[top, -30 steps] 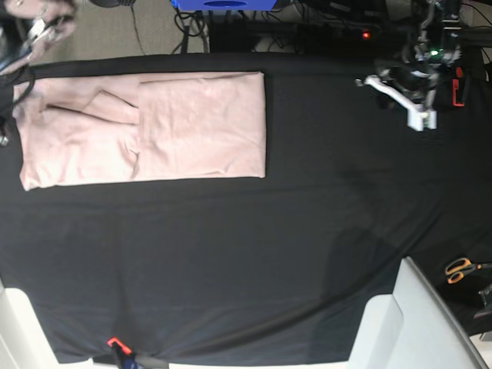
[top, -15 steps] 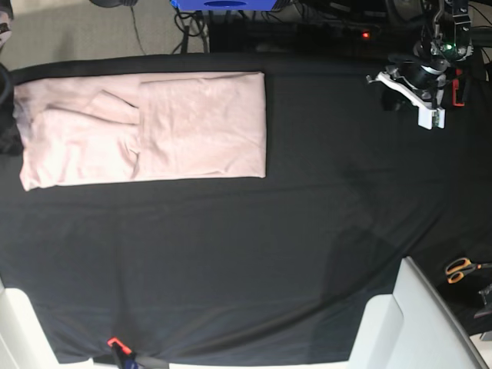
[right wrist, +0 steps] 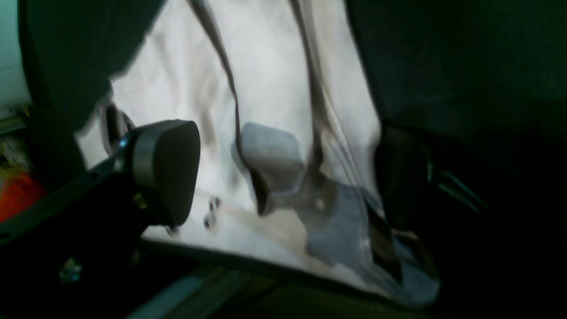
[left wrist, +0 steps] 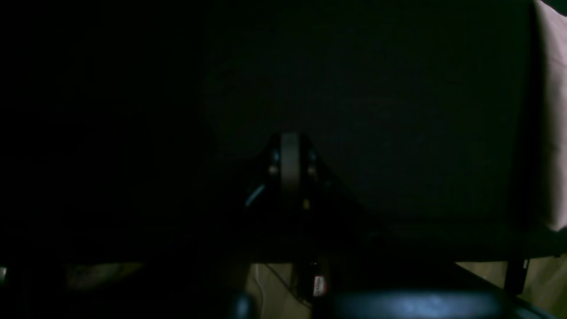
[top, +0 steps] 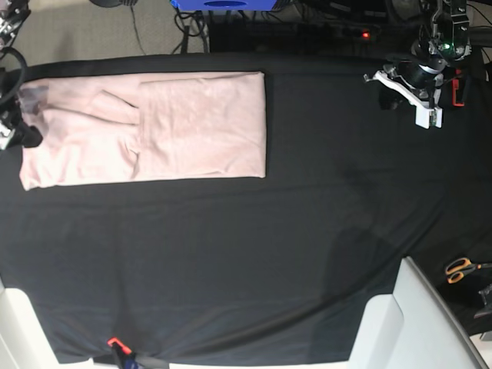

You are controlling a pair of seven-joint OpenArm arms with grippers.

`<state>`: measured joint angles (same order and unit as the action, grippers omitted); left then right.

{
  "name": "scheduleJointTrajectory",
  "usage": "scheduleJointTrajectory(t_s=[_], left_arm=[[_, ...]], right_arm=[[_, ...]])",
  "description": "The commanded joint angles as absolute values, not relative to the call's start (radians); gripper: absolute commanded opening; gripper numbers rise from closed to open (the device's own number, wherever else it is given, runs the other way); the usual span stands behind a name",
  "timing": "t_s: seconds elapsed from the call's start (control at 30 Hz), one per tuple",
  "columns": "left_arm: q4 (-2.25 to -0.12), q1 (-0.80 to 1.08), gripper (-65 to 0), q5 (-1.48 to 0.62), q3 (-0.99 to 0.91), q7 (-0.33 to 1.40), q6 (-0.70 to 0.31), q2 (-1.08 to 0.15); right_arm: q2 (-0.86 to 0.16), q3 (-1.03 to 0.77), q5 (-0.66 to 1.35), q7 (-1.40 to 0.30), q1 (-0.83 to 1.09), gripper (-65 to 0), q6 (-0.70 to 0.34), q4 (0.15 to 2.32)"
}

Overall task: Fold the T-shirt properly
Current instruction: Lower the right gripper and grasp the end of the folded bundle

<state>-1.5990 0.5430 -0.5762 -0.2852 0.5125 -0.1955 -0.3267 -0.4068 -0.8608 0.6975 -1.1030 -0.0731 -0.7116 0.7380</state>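
Pink T-shirt (top: 154, 127) lies folded flat on the black-draped surface (top: 246, 254).
Right pincer (right wrist: 283, 173) spread wide over its edge; left pincer (top: 415, 96) pressed together, well apart.

base view: looked straight down from high above the table (top: 231, 254), taking in the whole black cloth (top: 307, 215), the T-shirt (top: 192, 127) at upper left, and both arms at the side edges.
left wrist view: sat low behind the left gripper (left wrist: 290, 164), facing along the dark cloth (left wrist: 376, 110); very dim, with the T-shirt (left wrist: 553, 110) only as a pale strip at the right edge.
right wrist view: sat close behind the right gripper (right wrist: 274, 173), looking down at near range onto the T-shirt (right wrist: 266, 66); blurred.
shared ground: all three views showed the T-shirt on the black cloth; the base view also held the left gripper (top: 419, 96).
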Motion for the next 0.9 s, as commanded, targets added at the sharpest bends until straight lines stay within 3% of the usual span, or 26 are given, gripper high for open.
scheduleJointTrajectory(t_s=[0.0, 0.4, 0.7, 0.77, 0.87], left_arm=[[-1.612, 0.545, -65.0, -0.582, -0.289, 0.495, -0.202, -0.340], [-1.610, 0.550, -65.0, -0.582, -0.289, 0.495, -0.202, -0.340], [-1.610, 0.550, -65.0, -0.582, -0.289, 0.495, -0.202, -0.332], [-1.610, 0.550, -65.0, -0.582, -0.289, 0.495, -0.202, -0.328], [-1.610, 0.550, -65.0, -0.582, -0.289, 0.495, -0.202, -0.326]], right_arm=[[-0.406, -0.839, 0.659, -1.142, -0.074, -6.6, -0.698, 0.753], [-0.371, -0.803, 0.657, -1.113, -0.091, -8.7, -0.698, 0.794], [-0.369, -0.803, 0.657, -1.093, -0.093, -26.3, -0.698, 0.794], [-0.369, -0.803, 0.657, -1.059, -0.093, -33.5, -0.698, 0.792], [-0.369, -0.803, 0.657, -1.036, -0.093, -50.4, -0.698, 0.791]])
